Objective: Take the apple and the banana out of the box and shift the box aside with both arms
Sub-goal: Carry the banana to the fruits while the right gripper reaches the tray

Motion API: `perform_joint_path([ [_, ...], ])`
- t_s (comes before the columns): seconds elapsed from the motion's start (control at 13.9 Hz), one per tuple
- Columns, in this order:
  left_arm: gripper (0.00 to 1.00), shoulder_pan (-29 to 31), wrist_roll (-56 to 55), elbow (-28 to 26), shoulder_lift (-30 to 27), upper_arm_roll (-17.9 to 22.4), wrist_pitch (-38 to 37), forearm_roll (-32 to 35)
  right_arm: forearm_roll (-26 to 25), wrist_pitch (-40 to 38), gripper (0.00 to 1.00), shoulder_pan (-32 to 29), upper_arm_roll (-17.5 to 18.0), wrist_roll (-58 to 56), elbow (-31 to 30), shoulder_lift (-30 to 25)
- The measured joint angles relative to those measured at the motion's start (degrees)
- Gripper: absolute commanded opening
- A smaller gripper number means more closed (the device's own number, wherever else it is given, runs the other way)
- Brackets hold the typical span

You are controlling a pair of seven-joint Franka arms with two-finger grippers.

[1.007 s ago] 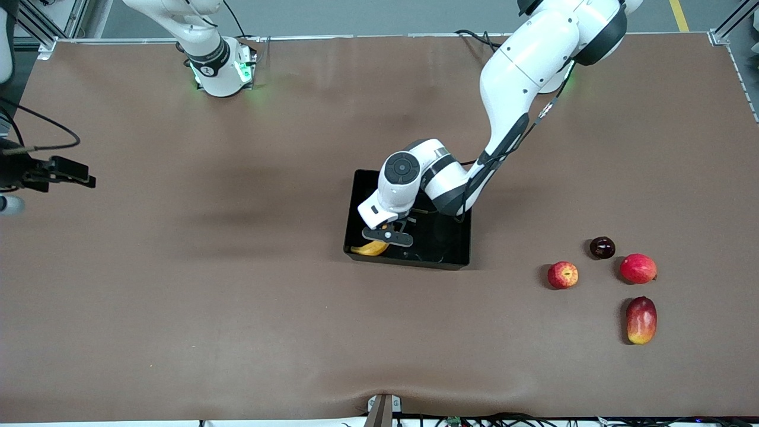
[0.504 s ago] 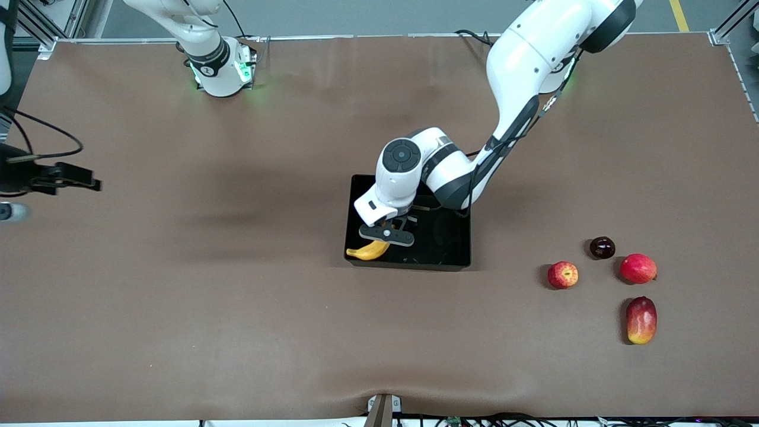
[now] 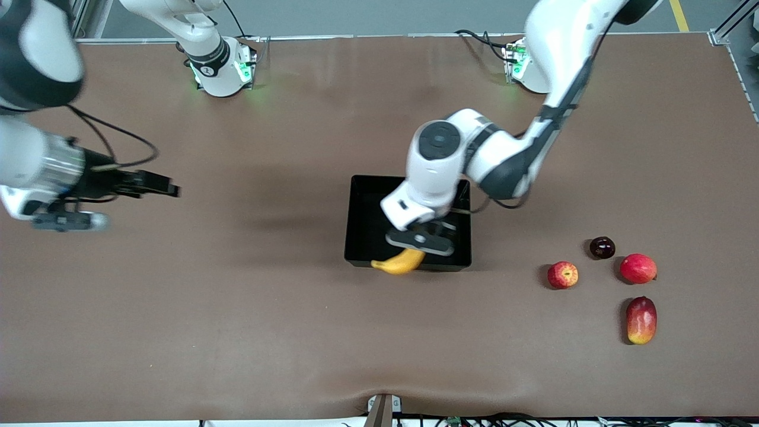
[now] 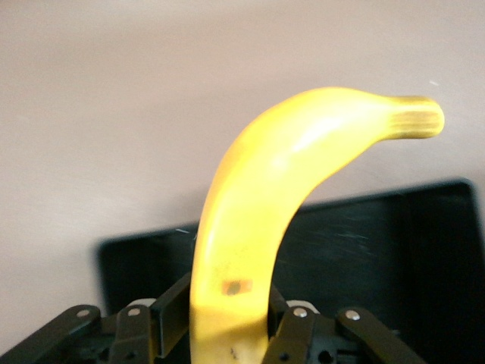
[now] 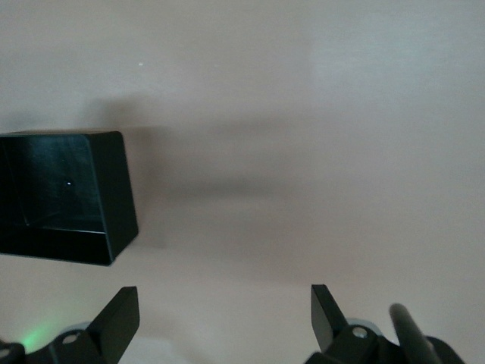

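Brown table (image 3: 237, 308), pincer-held banana (image 3: 401, 263)

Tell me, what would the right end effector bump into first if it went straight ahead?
Probably just the brown table. The open right end effector points at bare tabletop; the black tray sits off to one side.

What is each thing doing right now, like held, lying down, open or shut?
Banana: held up over the box's near wall.
Left gripper: shut on the banana.
Right gripper: open, holding nothing, over bare table.
Box: flat on the table, nothing seen in it.
Apple: lying on the table, untouched.
Mango: lying on the table.
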Motion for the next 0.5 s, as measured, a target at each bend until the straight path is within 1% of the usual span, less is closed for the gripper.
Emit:
perform_joint_path([
  [0.22,0.00,7.2,8.9,0.0,-0.7,0.0,-0.6,0.0,0.1,7.8,1.00,7.6,0.2,5.7,-0.6,4.1],
  [0.5,0.00,17.4,25.6,-0.6,-0.5,0.1,-0.6,0.0,0.1,19.5,1.00,17.3,0.2,12.4,-0.8,11.1],
])
